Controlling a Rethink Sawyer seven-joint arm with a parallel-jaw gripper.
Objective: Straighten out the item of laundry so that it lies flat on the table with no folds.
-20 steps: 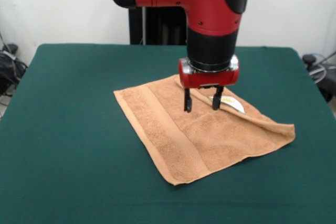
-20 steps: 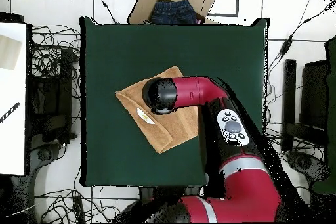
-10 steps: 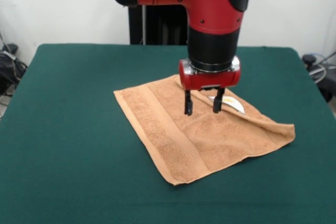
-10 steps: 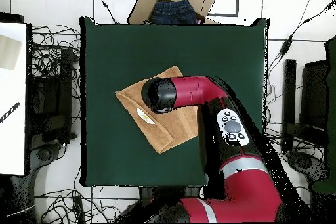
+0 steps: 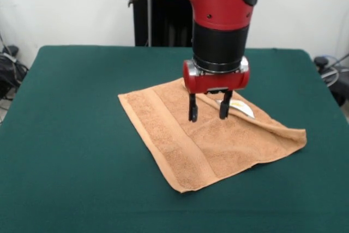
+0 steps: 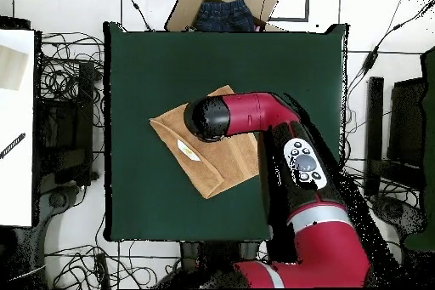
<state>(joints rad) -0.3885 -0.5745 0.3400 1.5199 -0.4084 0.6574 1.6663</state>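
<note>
The light orange-brown terry towel (image 5: 207, 140) lies on the dark green table (image 5: 71, 135), near its middle. Its right side is folded over into a ridge, and a small white tag (image 5: 242, 108) shows on that fold. My gripper (image 5: 207, 114) hangs open just above the towel's far part, to the left of the tag, holding nothing. In the overhead view the towel (image 6: 212, 172) lies as a diamond, with the tag (image 6: 187, 150) on its left part. The arm's head covers the towel's upper part and hides the gripper there.
A cardboard box with dark blue jeans (image 6: 223, 10) sits beyond the table's top edge in the overhead view. Cables lie on the floor on both sides. A white surface (image 6: 15, 125) stands at the left.
The gripper has shifted a little toward the front of the table. It stays open above the towel. The towel has not moved.
</note>
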